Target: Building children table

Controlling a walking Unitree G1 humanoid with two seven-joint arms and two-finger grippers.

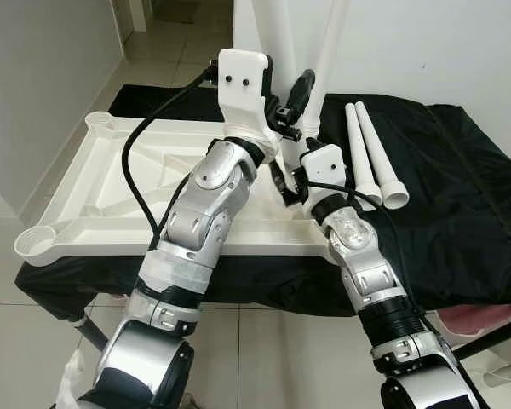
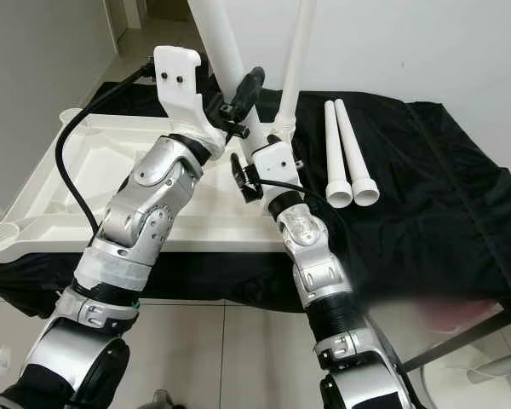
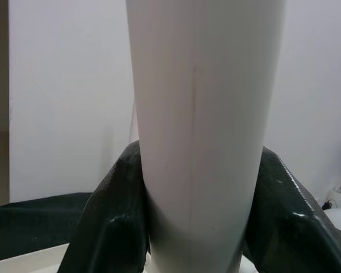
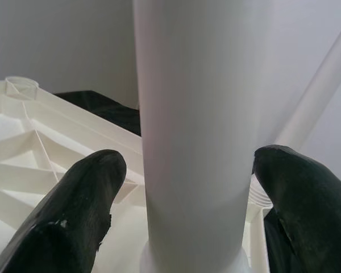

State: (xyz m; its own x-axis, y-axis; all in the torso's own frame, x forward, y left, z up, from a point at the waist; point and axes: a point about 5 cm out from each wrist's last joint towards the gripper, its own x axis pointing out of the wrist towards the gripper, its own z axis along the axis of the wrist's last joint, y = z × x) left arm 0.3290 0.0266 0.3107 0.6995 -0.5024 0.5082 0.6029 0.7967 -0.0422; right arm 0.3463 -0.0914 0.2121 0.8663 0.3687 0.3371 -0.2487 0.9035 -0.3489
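A white plastic table top (image 1: 94, 187) lies upside down on a black cloth. A thick white leg (image 2: 217, 38) stands upright at its near right corner. My left gripper (image 3: 199, 153) is shut on this leg, both black fingers (image 3: 111, 216) pressed to its sides. Lower down, my right gripper (image 4: 188, 159) is open around the same leg, each finger (image 4: 79, 210) a small gap off it. A second leg (image 2: 298, 60) stands upright at the far right corner. Two loose legs (image 1: 370, 158) lie side by side on the cloth to the right.
The black cloth (image 1: 460, 196) covers a low stand that reaches past the table top on the right. A white wall is close behind. Tiled floor (image 1: 264, 349) lies in front, with a pink object (image 1: 485, 319) at lower right and a white bag (image 1: 68, 383) at lower left.
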